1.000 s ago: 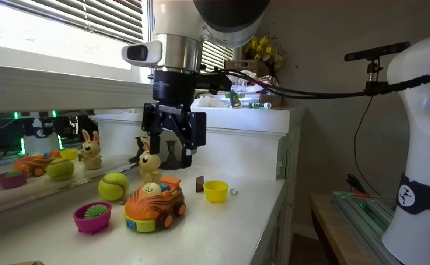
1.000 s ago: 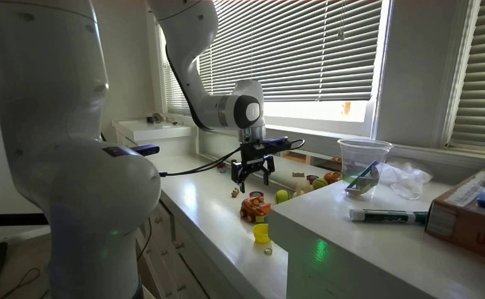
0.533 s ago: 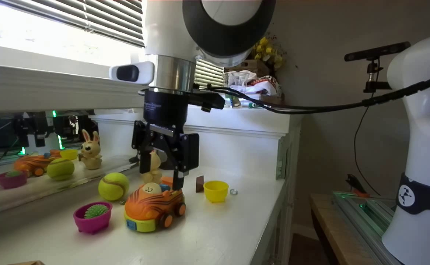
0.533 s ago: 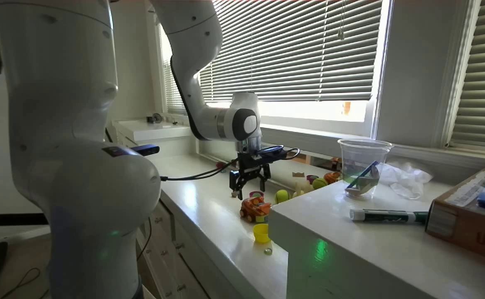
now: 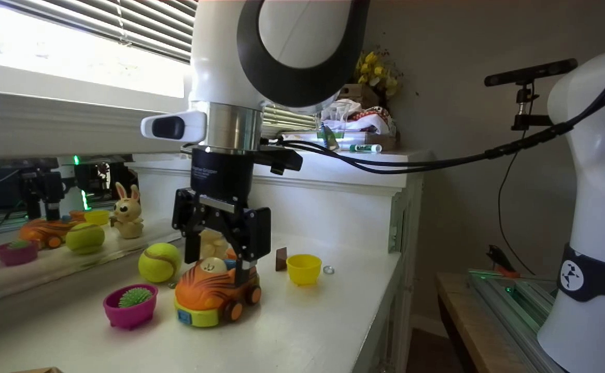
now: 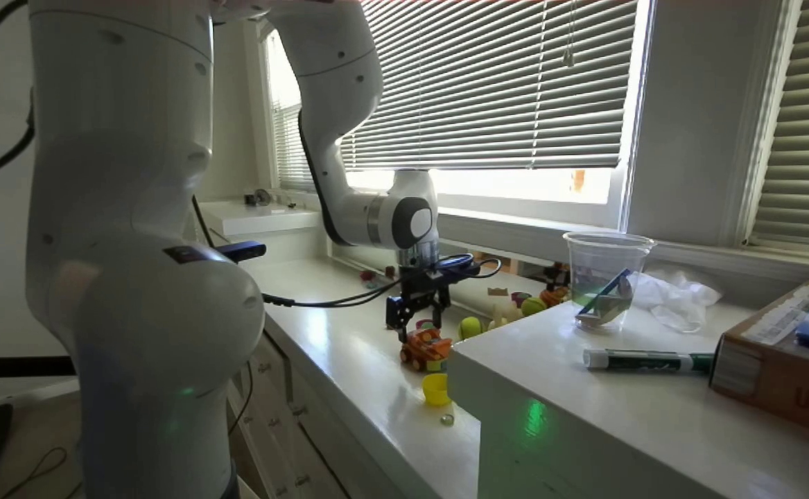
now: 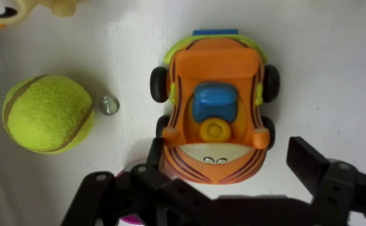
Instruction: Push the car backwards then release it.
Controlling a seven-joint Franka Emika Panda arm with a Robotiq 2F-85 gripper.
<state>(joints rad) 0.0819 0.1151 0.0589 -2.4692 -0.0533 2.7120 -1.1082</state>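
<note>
An orange, dark-striped toy car [image 7: 215, 105] stands on its wheels on a white worktop [image 5: 286, 336], between the back edge, lined by a reflective panel [image 5: 53, 259], and the free front edge. Its tail points to the worktop end that meets a raised cabinet [image 5: 328, 202], so backwards most likely means that way. A black gripper [image 5: 217, 272] hangs over the bonnet with its fingers [image 7: 305, 157] spread wide, astride the car and holding nothing; the likely purpose is to take it by both flanks before pushing. From the wrist view, the finger nearer the front edge is apart from the car; whether its partner touches cannot be told. A tennis ball [image 7: 48, 114] and a pink bowl [image 5: 130, 317] with a spiky green ball [image 5: 135, 297] sit on the back-edge side, and a cream rabbit figure [image 5: 212, 245] towards the cabinet end; a yellow cup [image 5: 304, 270] stands nearer the front edge. A straight push should run between rabbit and cup.
</note>
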